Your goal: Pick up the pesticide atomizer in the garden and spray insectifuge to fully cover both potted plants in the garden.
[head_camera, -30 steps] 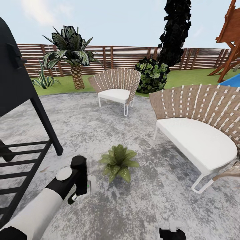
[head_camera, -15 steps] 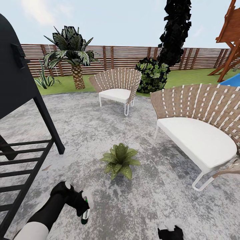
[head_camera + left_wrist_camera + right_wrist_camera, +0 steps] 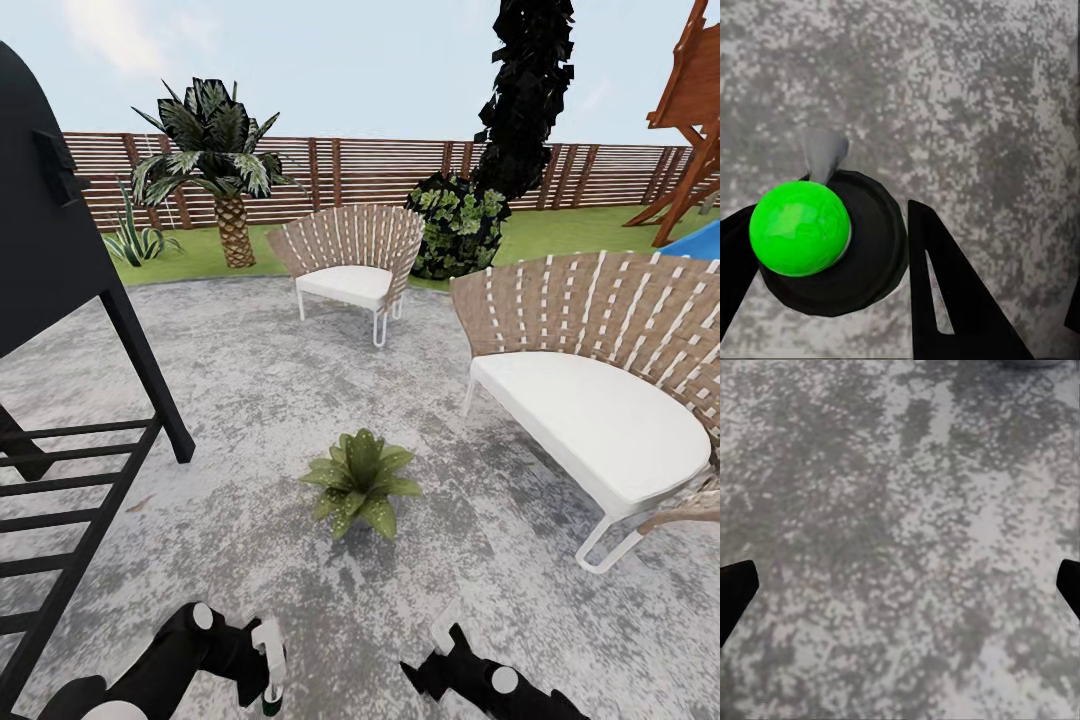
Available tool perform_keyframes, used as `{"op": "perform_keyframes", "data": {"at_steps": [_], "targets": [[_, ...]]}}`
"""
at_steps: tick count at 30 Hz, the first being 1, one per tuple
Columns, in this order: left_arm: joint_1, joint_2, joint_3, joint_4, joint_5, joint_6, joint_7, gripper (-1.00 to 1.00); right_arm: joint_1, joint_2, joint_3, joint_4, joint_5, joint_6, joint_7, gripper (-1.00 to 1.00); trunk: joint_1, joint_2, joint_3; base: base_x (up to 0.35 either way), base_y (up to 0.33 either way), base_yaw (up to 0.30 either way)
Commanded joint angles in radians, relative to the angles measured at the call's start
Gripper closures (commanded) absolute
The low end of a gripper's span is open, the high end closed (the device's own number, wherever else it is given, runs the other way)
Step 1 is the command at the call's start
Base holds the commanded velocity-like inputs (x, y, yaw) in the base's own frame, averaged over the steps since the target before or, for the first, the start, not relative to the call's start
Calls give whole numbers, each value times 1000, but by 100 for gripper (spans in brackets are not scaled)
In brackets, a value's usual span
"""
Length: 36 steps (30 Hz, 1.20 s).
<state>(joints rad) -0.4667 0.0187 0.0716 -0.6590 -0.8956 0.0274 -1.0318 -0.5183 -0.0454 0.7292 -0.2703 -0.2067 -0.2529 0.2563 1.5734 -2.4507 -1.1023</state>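
Patio with one potted plant, two chairs, left pincer grasping one pesticide atomizer, right pincer released

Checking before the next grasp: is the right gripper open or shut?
Open. In the right wrist view its two dark fingertips sit at opposite edges, with only patio stone between them.

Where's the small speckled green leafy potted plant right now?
In the head view, the small speckled green potted plant sits on the grey stone patio, centre frame, between the black grill stand and the nearer woven chair.
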Motion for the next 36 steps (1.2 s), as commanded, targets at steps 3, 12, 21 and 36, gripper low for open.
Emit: {"op": "perform_keyframes", "data": {"at_steps": [3, 12, 21, 36], "targets": [[17, -18, -2, 1, 12, 11, -11, 100, -10, 17, 8, -17, 2, -14, 7, -100, 0, 0, -1, 0, 0, 0], [10, -23, -16, -39, -2, 3, -49, 100, -12, 50, 8, -68, 52, -19, 29, -100, 0, 0, -1, 0, 0, 0], [10, -27, -48, -80, -121, -3, -54, 100, -12, 50, 4, -309, 188, -19, 302, -100, 0, 0, -1, 0, 0, 0], [7, -30, -88, -101, -111, -45, -86, 100, -12, 48, 4, -342, 188, -19, 360, 100, 0, 0, -1, 0, 0, 0]]}}
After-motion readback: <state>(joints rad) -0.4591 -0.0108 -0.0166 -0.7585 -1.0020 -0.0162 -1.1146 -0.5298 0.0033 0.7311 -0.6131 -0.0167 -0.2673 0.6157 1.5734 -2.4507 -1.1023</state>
